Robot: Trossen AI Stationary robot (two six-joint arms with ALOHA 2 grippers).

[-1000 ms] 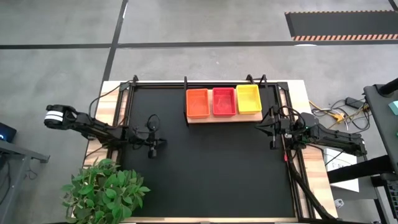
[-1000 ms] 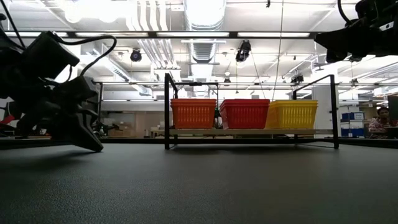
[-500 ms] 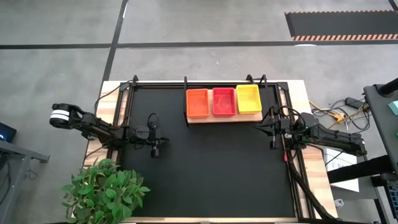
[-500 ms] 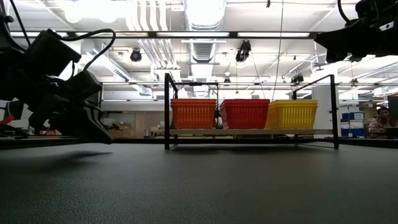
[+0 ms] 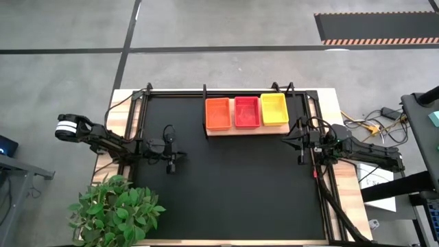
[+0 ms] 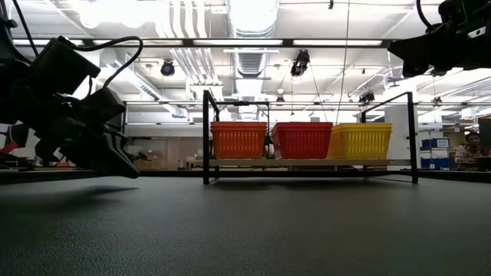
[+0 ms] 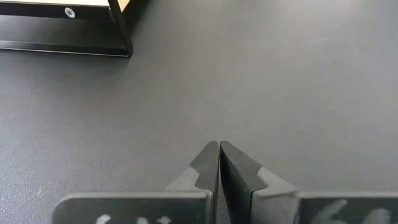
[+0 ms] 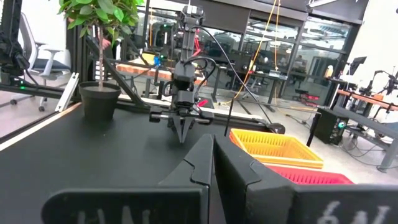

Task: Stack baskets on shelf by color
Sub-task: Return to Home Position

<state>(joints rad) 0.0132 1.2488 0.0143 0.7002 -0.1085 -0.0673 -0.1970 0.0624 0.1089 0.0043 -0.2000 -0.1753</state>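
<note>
Orange (image 5: 218,114), red (image 5: 247,112) and yellow (image 5: 274,109) baskets stand side by side on the wooden shelf (image 5: 233,130) at the far middle of the table. In the low view the orange (image 6: 238,139), red (image 6: 304,139) and yellow (image 6: 360,140) baskets rest by their bottoms on the board (image 6: 307,162). My left gripper (image 5: 180,154) hovers shut just above the black mat at the left, tilted down (image 7: 219,146). My right gripper (image 5: 287,140) is shut and level, beside the shelf's right end, with the yellow basket (image 8: 277,149) ahead of it (image 8: 211,140).
A potted plant (image 5: 116,209) stands at the table's near left corner. Black frame rails run along the left (image 5: 134,123) and right (image 5: 319,171) sides. The black mat (image 5: 226,192) spreads in front of the shelf. One shelf leg (image 7: 121,31) shows near my left gripper.
My left gripper has tipped up a little and edged toward the table's right, its tip rising slightly off the mat; it stays shut. The baskets have not moved.
</note>
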